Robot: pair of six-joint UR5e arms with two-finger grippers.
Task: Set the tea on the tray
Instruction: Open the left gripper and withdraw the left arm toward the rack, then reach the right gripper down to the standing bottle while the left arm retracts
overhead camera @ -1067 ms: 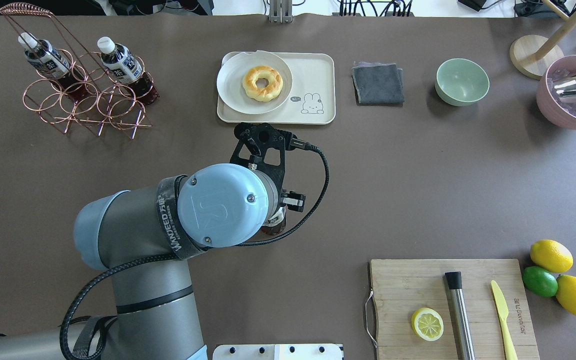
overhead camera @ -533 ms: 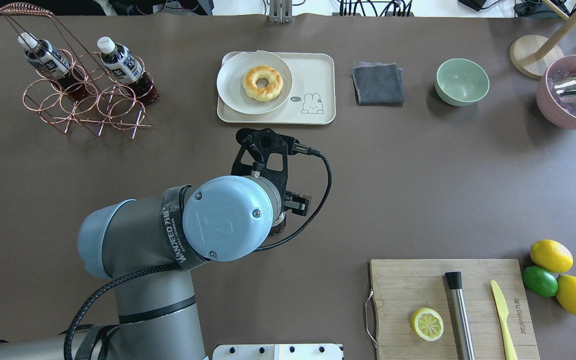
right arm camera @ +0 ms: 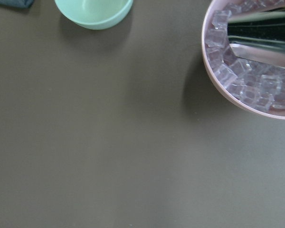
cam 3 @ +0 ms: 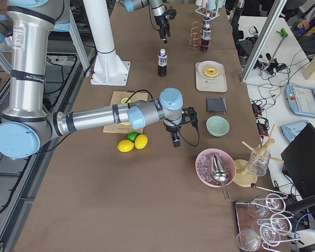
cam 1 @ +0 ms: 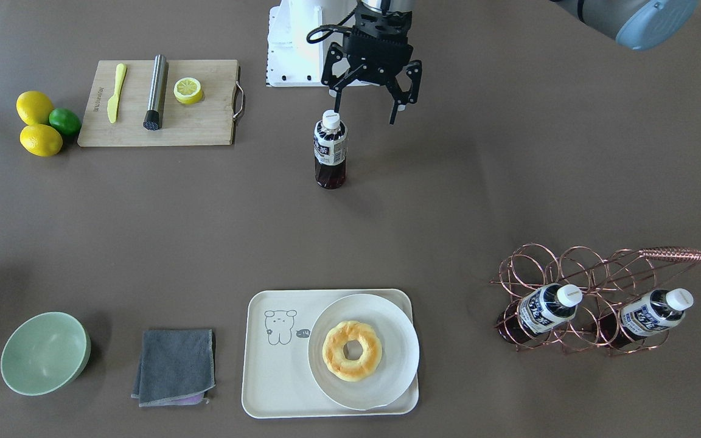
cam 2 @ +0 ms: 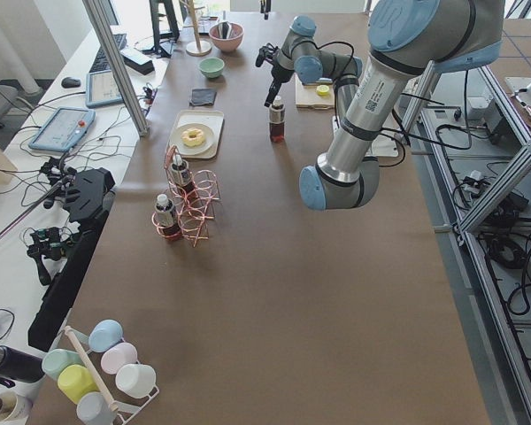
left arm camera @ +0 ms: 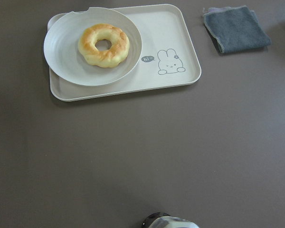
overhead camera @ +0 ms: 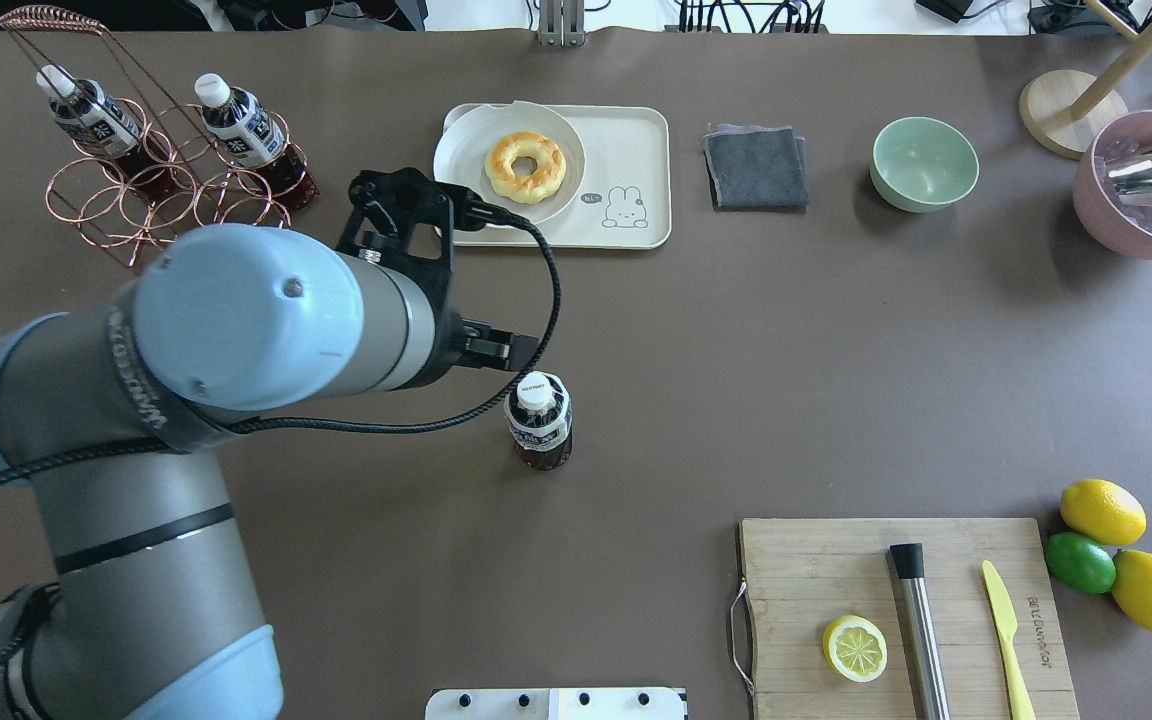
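Note:
One tea bottle (overhead camera: pixel 539 420) stands upright and free on the brown table, also in the front view (cam 1: pixel 330 149); its cap shows at the bottom edge of the left wrist view (left arm camera: pixel 173 222). My left gripper (cam 1: pixel 367 111) is open and empty, raised just behind and beside the bottle. The cream tray (overhead camera: pixel 636 130) with the small animal drawing lies at the far middle and holds a round plate (overhead camera: pixel 466 170) with a doughnut (overhead camera: pixel 525 166). My right gripper (cam 3: pixel 175 137) shows only in the exterior left and right views, near the green bowl; I cannot tell its state.
Two more tea bottles (overhead camera: pixel 236 120) lie in a copper wire rack (overhead camera: pixel 176 210) at the far left. A grey cloth (overhead camera: pixel 756 165), a green bowl (overhead camera: pixel 924 163) and a pink ice bowl (overhead camera: pixel 1106 220) lie at the far right. A cutting board (overhead camera: pixel 806 570) is at the near right.
My left arm has risen and swung left, away from the spot it covered. The tea bottle, hidden under the wrist before, now stands uncovered on the table.

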